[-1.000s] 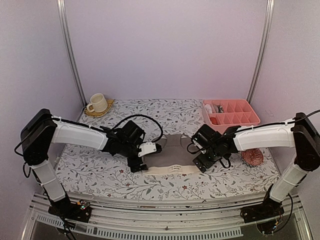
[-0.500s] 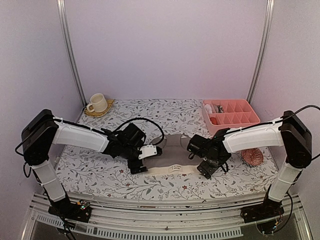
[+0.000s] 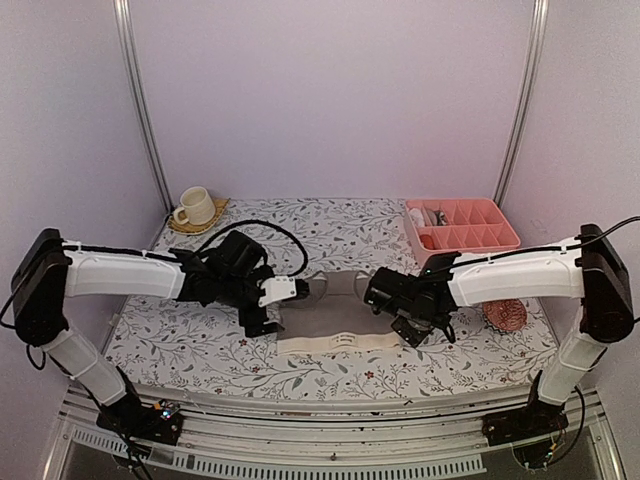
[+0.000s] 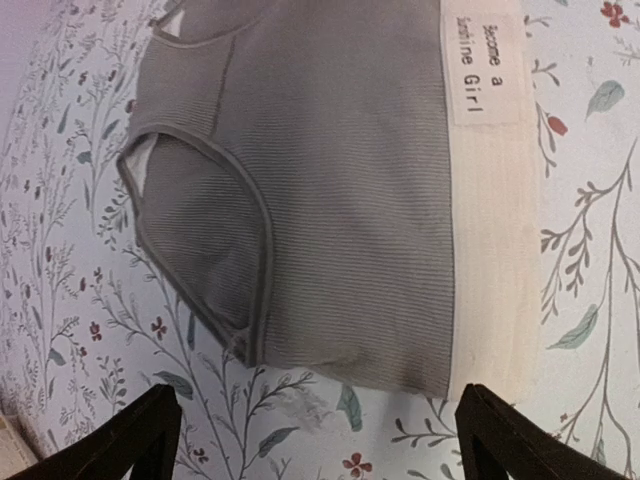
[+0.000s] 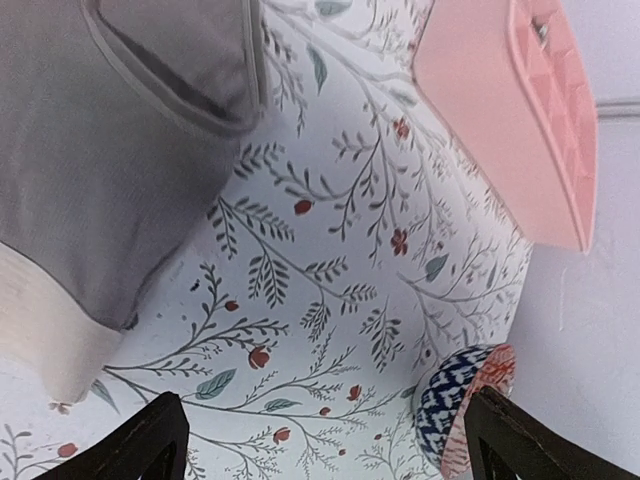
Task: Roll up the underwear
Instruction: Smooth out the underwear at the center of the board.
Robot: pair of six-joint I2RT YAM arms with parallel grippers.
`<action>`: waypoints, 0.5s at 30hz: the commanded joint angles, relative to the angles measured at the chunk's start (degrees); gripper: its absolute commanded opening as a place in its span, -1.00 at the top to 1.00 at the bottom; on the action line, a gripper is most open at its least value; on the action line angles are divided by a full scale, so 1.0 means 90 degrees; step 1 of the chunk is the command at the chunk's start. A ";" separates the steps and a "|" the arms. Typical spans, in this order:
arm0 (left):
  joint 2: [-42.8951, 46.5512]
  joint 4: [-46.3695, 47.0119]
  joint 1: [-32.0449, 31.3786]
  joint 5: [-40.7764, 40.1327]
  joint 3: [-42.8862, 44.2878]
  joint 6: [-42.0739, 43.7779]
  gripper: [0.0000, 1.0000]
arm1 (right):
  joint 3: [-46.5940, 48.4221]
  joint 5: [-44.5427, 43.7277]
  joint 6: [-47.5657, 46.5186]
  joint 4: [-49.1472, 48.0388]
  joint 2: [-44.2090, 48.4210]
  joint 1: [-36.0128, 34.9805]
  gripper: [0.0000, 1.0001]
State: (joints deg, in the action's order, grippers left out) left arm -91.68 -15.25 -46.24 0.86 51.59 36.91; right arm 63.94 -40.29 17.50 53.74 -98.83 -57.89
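Note:
The underwear (image 3: 335, 312) is a taupe brief with a wide cream waistband (image 3: 337, 342), lying flat on the floral cloth with the waistband toward the near edge. My left gripper (image 3: 260, 322) hovers open just off its left side. In the left wrist view the brief (image 4: 340, 190) fills the upper frame, and the left gripper (image 4: 325, 445) has only floral cloth between its fingertips (image 4: 150, 430). My right gripper (image 3: 417, 328) stands open off the brief's right side. In the right wrist view the brief (image 5: 100, 150) is at upper left and the right gripper (image 5: 335, 445) is empty.
A pink divided organizer (image 3: 460, 225) stands at the back right, seen also as the organizer (image 5: 510, 120) in the right wrist view. A small round bowl, pink inside and blue-and-white outside, lies right of the right gripper. A cream cup on a saucer (image 3: 195, 207) sits at the back left.
Both grippers have shifted slightly apart and away from the waistband ends, staying open. The left arm's shoulder has swung left. The brief now lies a little more to the left.

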 commanded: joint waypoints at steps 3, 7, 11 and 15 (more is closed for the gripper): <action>0.0768 0.0243 0.0743 0.1074 0.0043 0.0143 -0.97 | 0.0166 -0.1217 -0.0726 -0.1170 0.0512 -0.0825 -0.98; 0.0496 0.0593 0.1085 0.0702 0.0114 0.0220 -0.97 | 0.0002 -0.0602 -0.2401 -0.3235 0.0347 -0.1215 -0.98; -0.0193 0.0063 0.1800 0.1230 0.0897 -0.0470 -0.97 | 0.0097 -0.0075 -0.3829 -0.4937 -0.0144 -0.1563 -0.98; -0.0827 -0.0361 0.2301 0.2213 0.1495 -0.1038 -0.97 | 0.0303 0.0338 -0.4348 -0.5750 -0.0551 -0.1601 -0.98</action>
State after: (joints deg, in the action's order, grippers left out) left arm -95.18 -13.96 -29.47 11.75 60.34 33.50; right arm 64.60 -41.91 -11.92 15.88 -100.62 -71.79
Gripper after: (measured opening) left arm 0.985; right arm 0.988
